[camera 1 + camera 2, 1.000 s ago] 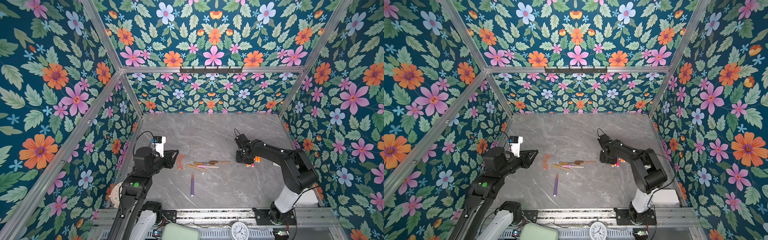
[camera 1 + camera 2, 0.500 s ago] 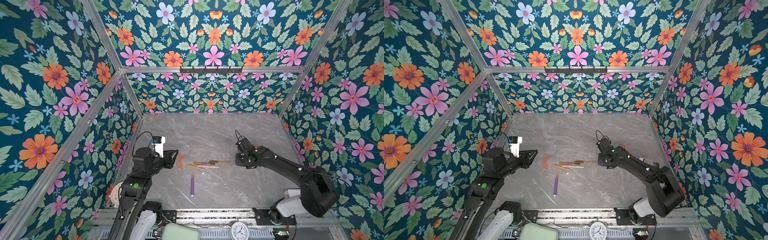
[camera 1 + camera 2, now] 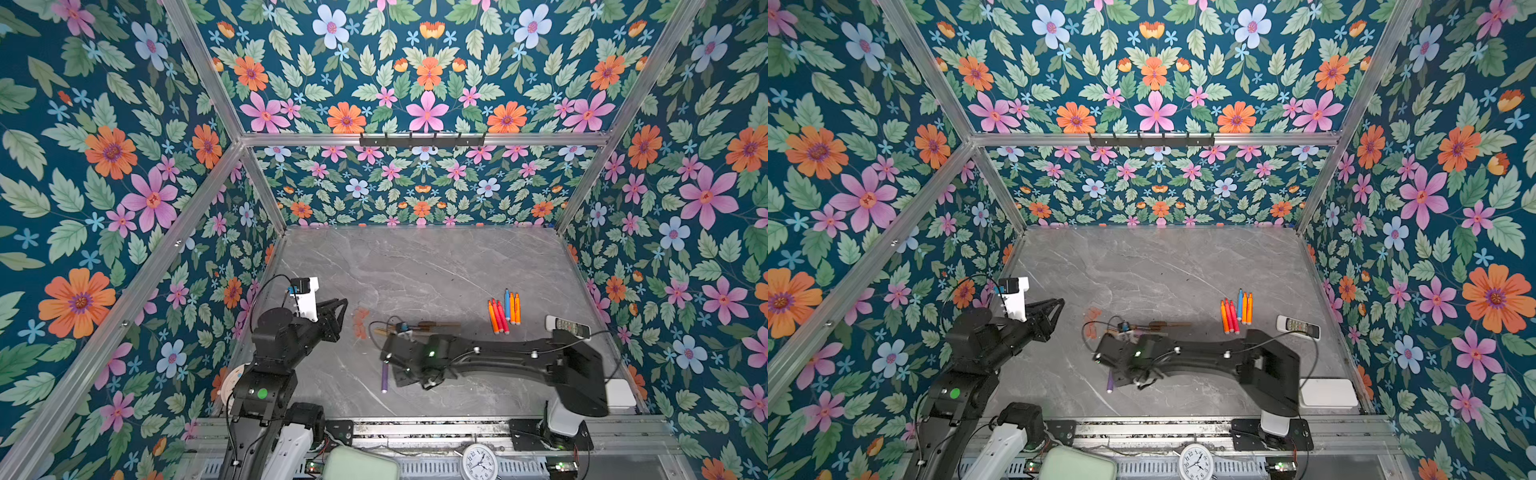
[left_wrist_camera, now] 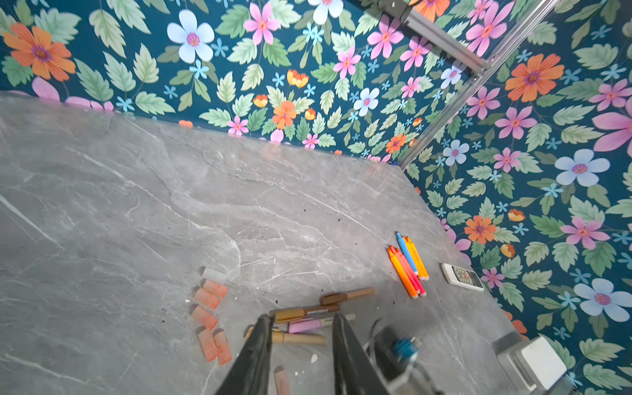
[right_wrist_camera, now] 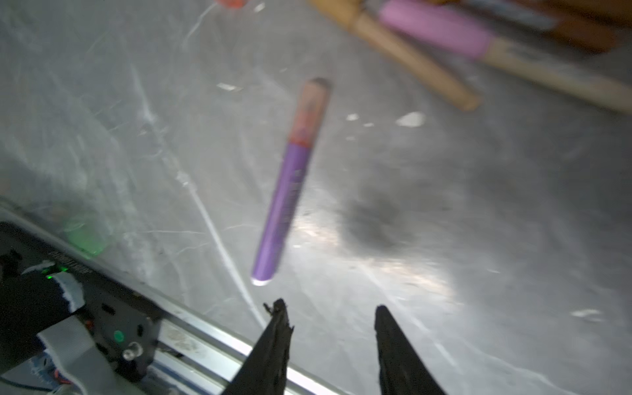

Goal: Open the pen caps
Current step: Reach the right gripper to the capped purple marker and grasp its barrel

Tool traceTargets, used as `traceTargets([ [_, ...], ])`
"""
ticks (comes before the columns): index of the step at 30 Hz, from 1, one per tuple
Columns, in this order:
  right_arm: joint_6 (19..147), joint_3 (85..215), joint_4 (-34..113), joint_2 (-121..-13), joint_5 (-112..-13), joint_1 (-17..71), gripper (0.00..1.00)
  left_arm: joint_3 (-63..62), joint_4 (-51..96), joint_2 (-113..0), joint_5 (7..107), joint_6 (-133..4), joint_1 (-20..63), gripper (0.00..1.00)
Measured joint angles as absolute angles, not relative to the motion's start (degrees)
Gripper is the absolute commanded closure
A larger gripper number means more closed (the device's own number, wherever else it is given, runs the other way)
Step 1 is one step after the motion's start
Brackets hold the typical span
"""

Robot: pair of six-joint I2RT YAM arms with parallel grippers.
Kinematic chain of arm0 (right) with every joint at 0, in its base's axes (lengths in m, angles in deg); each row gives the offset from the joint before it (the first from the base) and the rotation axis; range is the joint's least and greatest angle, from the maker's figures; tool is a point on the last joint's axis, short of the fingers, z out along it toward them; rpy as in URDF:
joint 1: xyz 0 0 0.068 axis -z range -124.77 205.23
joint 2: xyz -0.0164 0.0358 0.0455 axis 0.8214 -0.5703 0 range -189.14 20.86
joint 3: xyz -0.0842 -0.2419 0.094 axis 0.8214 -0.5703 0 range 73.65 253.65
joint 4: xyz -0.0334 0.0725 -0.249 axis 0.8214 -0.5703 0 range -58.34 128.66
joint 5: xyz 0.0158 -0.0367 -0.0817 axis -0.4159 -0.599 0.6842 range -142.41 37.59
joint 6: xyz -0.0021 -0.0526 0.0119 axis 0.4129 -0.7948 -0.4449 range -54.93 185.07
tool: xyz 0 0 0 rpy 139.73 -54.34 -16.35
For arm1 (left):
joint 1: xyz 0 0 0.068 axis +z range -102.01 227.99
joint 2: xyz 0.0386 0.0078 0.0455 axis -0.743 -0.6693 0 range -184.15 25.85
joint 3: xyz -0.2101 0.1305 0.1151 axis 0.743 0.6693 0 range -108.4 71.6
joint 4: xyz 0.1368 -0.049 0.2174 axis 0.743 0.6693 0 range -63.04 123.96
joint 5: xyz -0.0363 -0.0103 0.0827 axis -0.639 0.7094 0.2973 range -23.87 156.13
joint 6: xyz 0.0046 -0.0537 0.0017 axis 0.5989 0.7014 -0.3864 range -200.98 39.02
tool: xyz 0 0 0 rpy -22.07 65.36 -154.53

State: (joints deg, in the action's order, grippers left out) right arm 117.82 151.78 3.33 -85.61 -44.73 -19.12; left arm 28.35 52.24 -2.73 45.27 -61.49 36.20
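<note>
A purple pen [image 5: 290, 181] with an orange-pink cap [image 5: 309, 109] lies alone near the front rail, also in both top views [image 3: 385, 378] [image 3: 1110, 382]. My right gripper [image 5: 330, 306] hovers open just short of its tail end, holding nothing. Several loose orange-pink pen caps [image 4: 210, 314] [image 3: 360, 322] lie in a cluster. Beside them lie capped brown, gold and pink pens [image 4: 307, 321] [image 3: 419, 326]. My left gripper [image 4: 302, 316] [image 3: 340, 318] hangs open and empty above them. Uncapped orange, red and blue pens [image 3: 503, 316] [image 3: 1236, 313] lie in a row at the right.
A white remote control [image 3: 567, 326] lies at the right wall, with a white box [image 3: 619, 392] in the front right corner. The metal front rail [image 5: 212, 338] runs close under my right gripper. My right arm [image 3: 498, 357] stretches across the table's front half.
My right arm has swung from the pens at the right across to the purple pen, uncovering the orange, red and blue row. Its jaws have narrowed a little. The left arm has drawn back a little.
</note>
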Motion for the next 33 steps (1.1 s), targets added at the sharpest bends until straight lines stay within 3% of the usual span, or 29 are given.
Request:
traceTargets([
  [6, 120.59, 165.81, -3.66, -98.31, -43.26, -21.32, 0.55, 28.38, 52.35, -0.8, 45.55, -61.34, 36.2, 0.67],
  [17, 123.08, 169.83, -9.04, -104.78, -42.04, -21.46, 0.6, 28.33, 52.35, -0.02, 44.87, -61.43, 36.2, 0.68],
  [20, 123.54, 169.94, -8.84, -105.18, -42.13, -21.48, 0.68, 28.22, 52.37, 0.24, 44.81, -61.54, 36.2, 0.68],
  [26, 124.66, 166.93, -6.59, -103.43, -41.82, -21.5, 0.98, 27.61, 52.83, 0.27, 45.31, -62.3, 36.2, 0.67],
  [33, 120.48, 162.95, -6.26, -97.16, -43.22, -21.52, 1.0, 27.46, 54.05, -1.42, 47.04, -63.04, 36.13, 0.65],
])
